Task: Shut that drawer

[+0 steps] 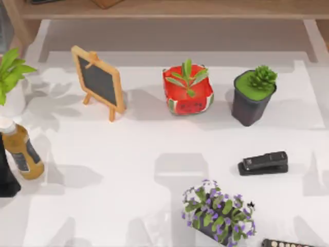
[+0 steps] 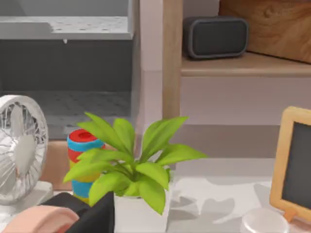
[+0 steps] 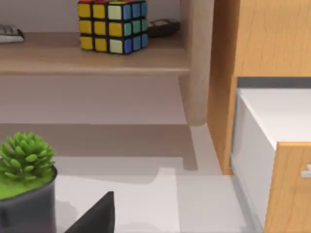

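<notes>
The drawer [image 3: 293,187] has a light wooden front and stands pulled out of a wooden cabinet [image 3: 262,58] in the right wrist view. Its white inner side wall [image 3: 252,141] is exposed, and a small pale handle [image 3: 306,171] sits at the picture's edge. A dark piece of my right gripper [image 3: 97,216] shows low in that view, well apart from the drawer front. My left gripper [image 2: 95,218] shows as a dark edge in the left wrist view. My left arm [image 1: 6,177] is parked at the table's left edge beside an amber bottle [image 1: 23,152].
On the table stand a small chalkboard easel [image 1: 98,81], a red watermelon pot [image 1: 188,92], a dark pot with a succulent [image 1: 253,98], a black stapler [image 1: 263,163] and a purple-flowered plant [image 1: 218,213]. A leafy plant [image 1: 10,72] is at far left. A shelf holds a colour cube [image 3: 112,25].
</notes>
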Robot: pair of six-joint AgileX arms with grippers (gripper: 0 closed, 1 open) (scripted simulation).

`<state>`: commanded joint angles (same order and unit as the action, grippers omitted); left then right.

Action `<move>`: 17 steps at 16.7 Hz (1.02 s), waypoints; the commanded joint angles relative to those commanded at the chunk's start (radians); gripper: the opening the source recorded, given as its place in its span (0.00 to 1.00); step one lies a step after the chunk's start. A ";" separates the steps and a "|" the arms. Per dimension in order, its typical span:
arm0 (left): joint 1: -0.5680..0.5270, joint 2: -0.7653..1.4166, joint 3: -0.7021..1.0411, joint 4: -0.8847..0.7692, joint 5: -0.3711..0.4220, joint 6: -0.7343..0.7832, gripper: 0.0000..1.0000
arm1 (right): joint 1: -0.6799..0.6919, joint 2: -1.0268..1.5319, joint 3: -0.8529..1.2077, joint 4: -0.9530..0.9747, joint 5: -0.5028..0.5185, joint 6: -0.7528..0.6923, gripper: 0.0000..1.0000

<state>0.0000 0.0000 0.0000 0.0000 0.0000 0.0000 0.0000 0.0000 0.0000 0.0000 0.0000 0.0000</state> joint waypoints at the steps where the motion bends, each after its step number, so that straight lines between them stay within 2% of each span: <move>1: 0.000 0.000 0.000 0.000 0.000 0.000 1.00 | 0.000 0.000 0.000 0.000 0.000 0.000 1.00; 7: 0.000 0.000 0.000 0.000 0.000 0.000 1.00 | -0.070 0.163 0.090 0.120 -0.072 0.001 1.00; 17: 0.000 0.000 0.000 0.000 0.000 0.000 1.00 | -0.346 0.899 0.382 0.527 -0.337 0.013 1.00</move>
<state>0.0000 0.0000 0.0000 0.0000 0.0000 0.0000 -0.3456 0.8992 0.3821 0.5270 -0.3370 0.0134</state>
